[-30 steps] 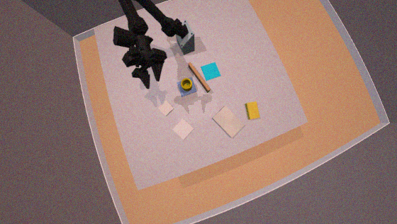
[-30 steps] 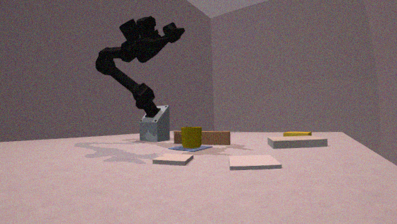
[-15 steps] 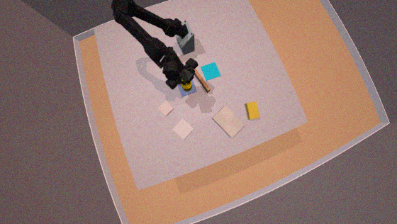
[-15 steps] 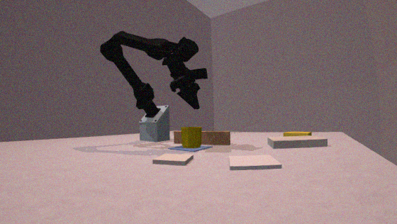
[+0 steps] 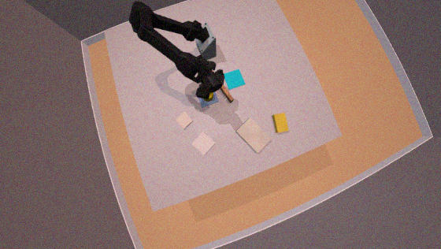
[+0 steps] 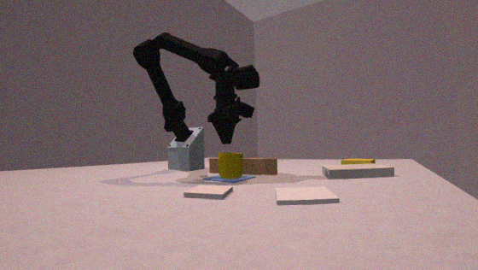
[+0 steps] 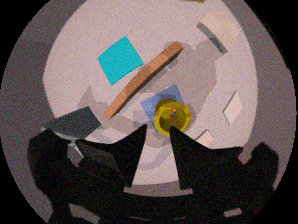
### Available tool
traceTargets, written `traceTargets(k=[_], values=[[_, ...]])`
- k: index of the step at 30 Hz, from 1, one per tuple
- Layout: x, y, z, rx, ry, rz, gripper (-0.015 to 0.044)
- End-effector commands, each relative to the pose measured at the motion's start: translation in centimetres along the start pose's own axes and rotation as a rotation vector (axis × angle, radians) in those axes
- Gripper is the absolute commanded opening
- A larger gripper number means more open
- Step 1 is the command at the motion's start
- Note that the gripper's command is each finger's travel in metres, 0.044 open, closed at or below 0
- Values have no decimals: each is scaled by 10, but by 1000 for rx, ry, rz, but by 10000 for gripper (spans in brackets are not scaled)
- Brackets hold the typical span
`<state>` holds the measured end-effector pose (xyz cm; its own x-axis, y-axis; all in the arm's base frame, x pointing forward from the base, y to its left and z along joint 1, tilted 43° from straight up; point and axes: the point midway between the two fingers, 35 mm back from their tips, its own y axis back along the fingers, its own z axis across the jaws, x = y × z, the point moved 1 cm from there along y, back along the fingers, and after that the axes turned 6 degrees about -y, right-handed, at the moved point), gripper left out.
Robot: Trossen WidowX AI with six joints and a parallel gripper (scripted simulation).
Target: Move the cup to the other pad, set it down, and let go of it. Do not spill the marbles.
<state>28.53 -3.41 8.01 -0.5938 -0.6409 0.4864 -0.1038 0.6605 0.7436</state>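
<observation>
At frame centre, the gripper (image 6: 224, 138) is poised above the yellow cup (image 6: 230, 165), which is seated on the blue pad (image 6: 228, 179); its jaws are parted, nothing held.

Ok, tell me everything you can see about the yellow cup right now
The yellow cup is a short, plain, opaque cylinder, open at the top, with no handle visible. It stands upright on the dark blue pad, in front of the brown wooden bar. The wrist view shows small coloured marbles inside. The gripper hangs above it, part-way closed and holding nothing; nothing but the pad touches the cup.
</observation>
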Motion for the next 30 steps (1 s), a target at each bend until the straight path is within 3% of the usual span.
traceTargets(k=[1, 30], values=[[0, -2, 1, -2, 18, 13, 166], [-1, -47, 0, -2, 18, 13, 166]])
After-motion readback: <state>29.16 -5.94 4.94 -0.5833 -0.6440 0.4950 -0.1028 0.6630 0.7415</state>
